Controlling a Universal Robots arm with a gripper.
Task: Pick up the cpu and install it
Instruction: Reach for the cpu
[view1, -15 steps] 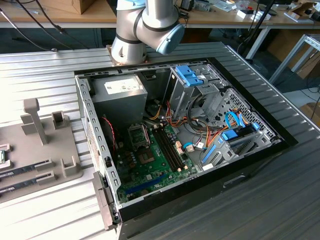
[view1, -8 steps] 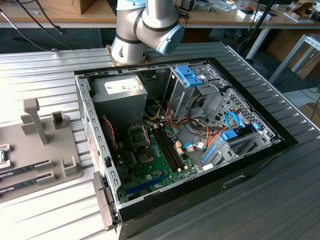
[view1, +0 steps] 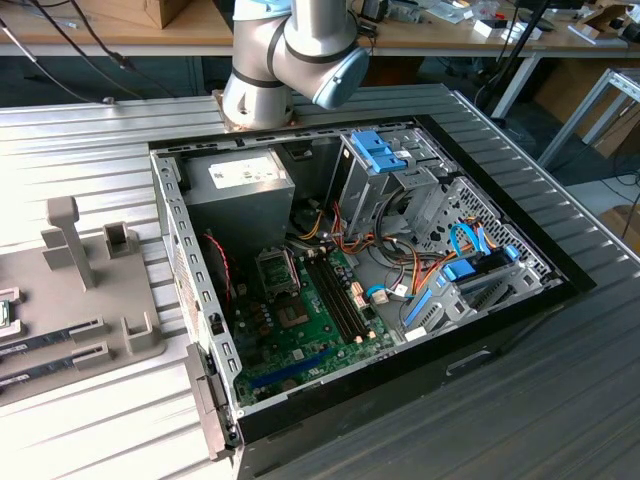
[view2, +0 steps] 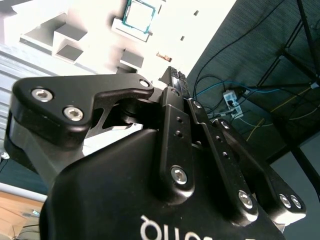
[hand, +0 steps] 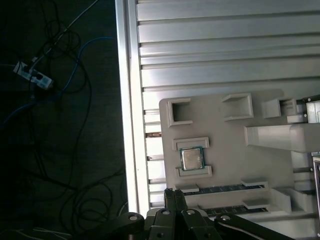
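Observation:
The cpu (hand: 192, 159), a small square chip with a green rim and a dull silver lid, lies flat in its pocket on the grey parts holder (hand: 225, 135). It also appears in the second wrist view (view2: 139, 13) and at the exterior view's left edge (view1: 6, 310). My gripper (hand: 173, 191) hangs above the holder's edge, a short way from the cpu and not touching it. The black fingers (view2: 173, 75) stand together with nothing between them. Inside the open computer case (view1: 190, 300), the motherboard's square socket (view1: 277, 268) sits beside the memory slots.
Two long green memory sticks (hand: 225, 189) lie in slots on the holder next to the cpu. A tall grey post (view1: 68, 240) rises from the holder. The ribbed metal table (hand: 225, 55) ends in an edge, with cables on the dark floor (hand: 45, 80) beyond. The arm's base (view1: 270, 70) stands behind the case.

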